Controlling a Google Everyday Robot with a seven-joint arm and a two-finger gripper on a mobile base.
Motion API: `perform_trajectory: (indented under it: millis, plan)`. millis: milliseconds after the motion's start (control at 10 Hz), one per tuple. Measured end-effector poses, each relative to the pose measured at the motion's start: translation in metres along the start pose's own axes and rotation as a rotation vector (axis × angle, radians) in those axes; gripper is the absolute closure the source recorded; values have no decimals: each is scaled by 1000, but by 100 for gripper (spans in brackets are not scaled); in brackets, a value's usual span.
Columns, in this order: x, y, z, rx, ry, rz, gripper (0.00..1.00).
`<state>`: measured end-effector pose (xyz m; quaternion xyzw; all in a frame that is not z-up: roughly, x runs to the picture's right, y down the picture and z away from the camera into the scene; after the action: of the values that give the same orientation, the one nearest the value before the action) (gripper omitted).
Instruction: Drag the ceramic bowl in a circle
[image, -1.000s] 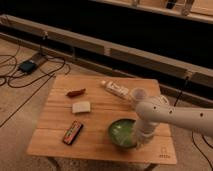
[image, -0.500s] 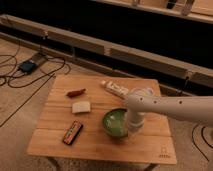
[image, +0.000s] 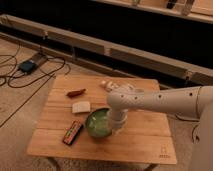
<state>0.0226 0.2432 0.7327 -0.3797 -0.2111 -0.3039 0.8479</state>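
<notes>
Bench (image: 142, 142) is pale wood, pretty matt, with planks showing. The ceramic bowl (image: 96, 125) has a smooth, glossy green glaze. The arm (image: 165, 100) has a smooth white plastic-looking shell, same for the gripper (image: 116, 124) at the bowl's right rim.

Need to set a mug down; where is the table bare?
Bare: front right of the table, beyond the gripper at the right rim of the bowl. Crowded: left half, with pale block, dark bar and red piece.
</notes>
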Motion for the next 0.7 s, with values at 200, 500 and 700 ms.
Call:
perform_trajectory:
  millis: [200, 500, 700]
  plan:
    - [-40, 9, 1, -10, -44, -80, 91]
    - [-55, 46, 6, -54, -93, -68, 91]
    - [-39, 89, 9, -114, -91, -14, 91]
